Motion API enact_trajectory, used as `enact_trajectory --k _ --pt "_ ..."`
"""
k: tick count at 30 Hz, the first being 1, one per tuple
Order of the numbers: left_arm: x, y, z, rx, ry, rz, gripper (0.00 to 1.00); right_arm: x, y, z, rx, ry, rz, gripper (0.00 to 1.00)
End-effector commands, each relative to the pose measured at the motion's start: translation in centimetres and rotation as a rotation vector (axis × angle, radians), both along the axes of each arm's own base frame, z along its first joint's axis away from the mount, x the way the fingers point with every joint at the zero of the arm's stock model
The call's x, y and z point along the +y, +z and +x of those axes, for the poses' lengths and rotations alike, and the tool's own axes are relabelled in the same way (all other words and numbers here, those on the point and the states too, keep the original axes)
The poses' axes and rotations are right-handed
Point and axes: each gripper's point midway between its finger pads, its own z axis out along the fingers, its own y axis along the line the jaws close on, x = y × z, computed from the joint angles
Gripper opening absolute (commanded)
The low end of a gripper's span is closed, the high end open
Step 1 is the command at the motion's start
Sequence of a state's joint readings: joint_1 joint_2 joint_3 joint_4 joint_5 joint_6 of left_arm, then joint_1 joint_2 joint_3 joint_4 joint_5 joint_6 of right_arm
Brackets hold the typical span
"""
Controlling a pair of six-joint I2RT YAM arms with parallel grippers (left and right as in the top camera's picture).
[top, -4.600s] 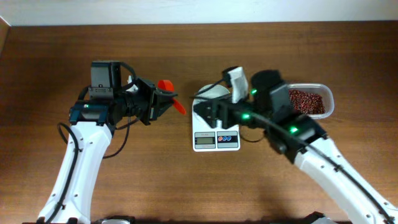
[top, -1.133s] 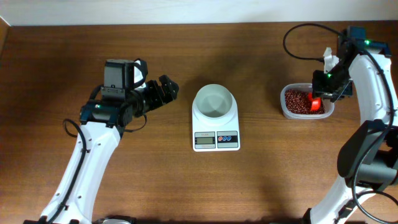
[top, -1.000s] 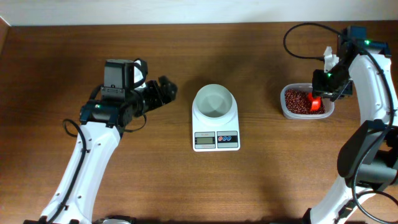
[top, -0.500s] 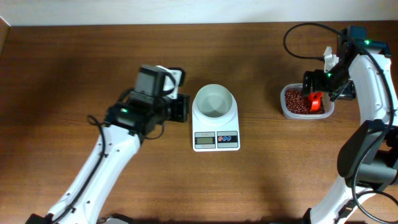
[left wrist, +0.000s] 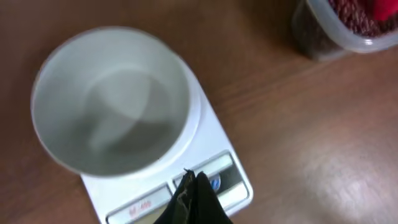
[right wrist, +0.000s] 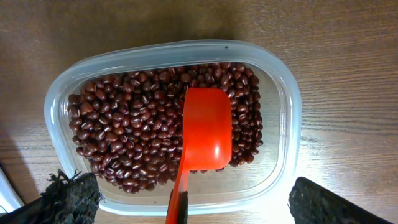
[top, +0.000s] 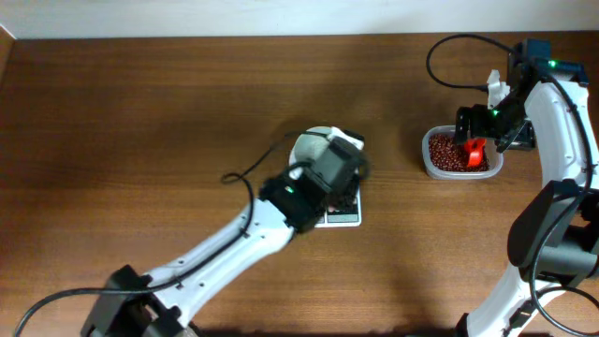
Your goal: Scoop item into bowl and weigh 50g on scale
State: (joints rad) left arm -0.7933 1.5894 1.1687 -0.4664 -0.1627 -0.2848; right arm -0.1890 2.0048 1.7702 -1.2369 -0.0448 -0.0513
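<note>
My left tool (left wrist: 193, 193), pinched shut, points at the buttons (left wrist: 213, 182) of the scale (left wrist: 214, 140), probably to zero it under the empty bowl (left wrist: 112, 99). Farther off, the scoop (right wrist: 205, 130) rests on the beans (right wrist: 124, 137) in their tub (right wrist: 283, 93); the right tool (right wrist: 199, 199) is open and does not grip it.

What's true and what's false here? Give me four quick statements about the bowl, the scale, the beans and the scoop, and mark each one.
1. The white bowl sits on the kitchen scale. True.
2. The bowl holds a heap of beans. False: it is empty, and the reddish-brown beans are all in the clear plastic tub.
3. The red scoop lies in the tub on top of the beans. True.
4. The left gripper hangs over the tub. False: its fingertips are together at the scale's front edge, by the buttons.
</note>
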Motion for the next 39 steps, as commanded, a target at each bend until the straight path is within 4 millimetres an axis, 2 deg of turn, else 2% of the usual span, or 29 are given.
enact_trajectory --k 1,4,8,13,23,30,32,34,39 --pt "-0.9 -1.8 -0.1 -0.076 -0.060 0.143 0.00 -0.1 -0.5 0.0 0.014 -0.006 -0.001 0.99" --pt "-1.6 -3.5 -0.5 -0.099 -0.196 0.248 0.00 0.0 -0.5 0.0 0.014 -0.006 -0.001 0.99" --pt "-4.1 -7.1 -0.4 -0.136 -0.351 0.336 0.00 -0.1 -0.5 0.0 0.014 -0.006 -0.001 0.99" --pt "-4.0 -10.6 -0.6 -0.100 -0.420 0.420 0.00 -0.1 -0.5 0.0 0.014 -0.006 -0.001 0.99" --pt "-1.8 -12.0 -2.0 -0.019 -0.471 0.521 0.00 -0.1 -0.5 0.0 0.014 -0.006 -0.001 0.99" --pt "-1.6 -12.3 -2.0 -0.016 -0.486 0.538 0.00 0.0 -0.5 0.0 0.014 -0.006 -0.001 0.99" --pt "-1.0 -13.0 -1.8 0.000 -0.477 0.565 0.00 -0.1 -0.5 0.0 0.014 -0.006 -0.001 0.99" --pt "0.6 -13.4 -1.1 -0.014 -0.433 0.658 0.00 -0.1 -0.5 0.0 0.014 -0.008 -0.001 0.99" --pt "1.5 -13.7 -1.4 0.005 -0.429 0.700 0.00 -0.1 -0.5 0.0 0.014 -0.008 -0.001 0.99"
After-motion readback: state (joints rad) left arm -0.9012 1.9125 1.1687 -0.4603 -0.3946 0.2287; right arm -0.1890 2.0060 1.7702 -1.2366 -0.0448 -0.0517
